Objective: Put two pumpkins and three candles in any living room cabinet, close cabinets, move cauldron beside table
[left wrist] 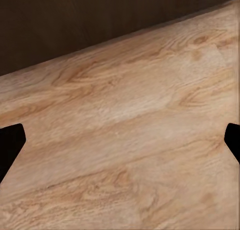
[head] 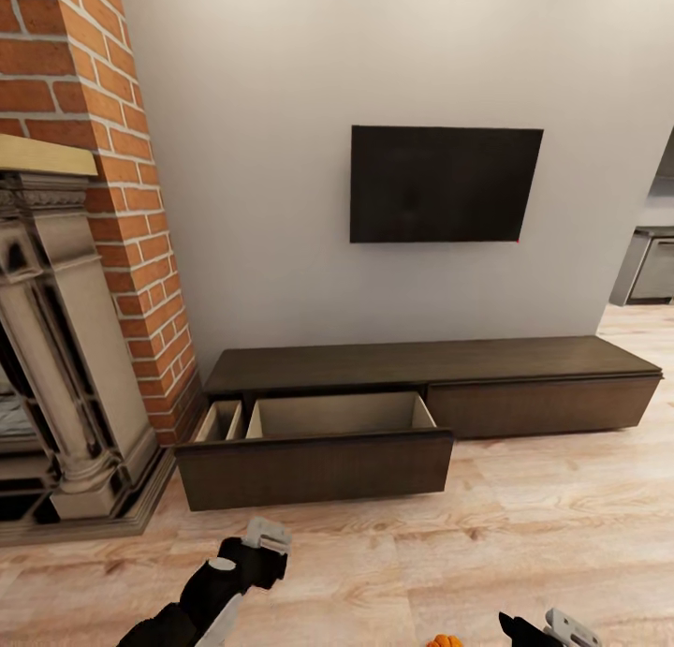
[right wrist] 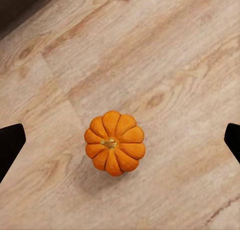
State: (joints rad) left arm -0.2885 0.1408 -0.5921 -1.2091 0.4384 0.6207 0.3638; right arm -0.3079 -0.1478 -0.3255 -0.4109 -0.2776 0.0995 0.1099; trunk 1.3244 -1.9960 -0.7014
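A small orange ribbed pumpkin sits upright on the wood floor, and its top also peeks in at the bottom edge of the head view. My right gripper hovers above it, open, with its fingers wide on either side and not touching it. The right gripper shows low at the right of the head view. The long dark-brown cabinet stands against the wall. Its left drawer is pulled out, showing a pale interior. My left gripper is open over bare floor in front of that drawer.
A beige stone fireplace with a brick chimney stands at the left, close to the open drawer. A dark screen hangs on the wall above the cabinet. Wood floor stretches to the right, toward a doorway.
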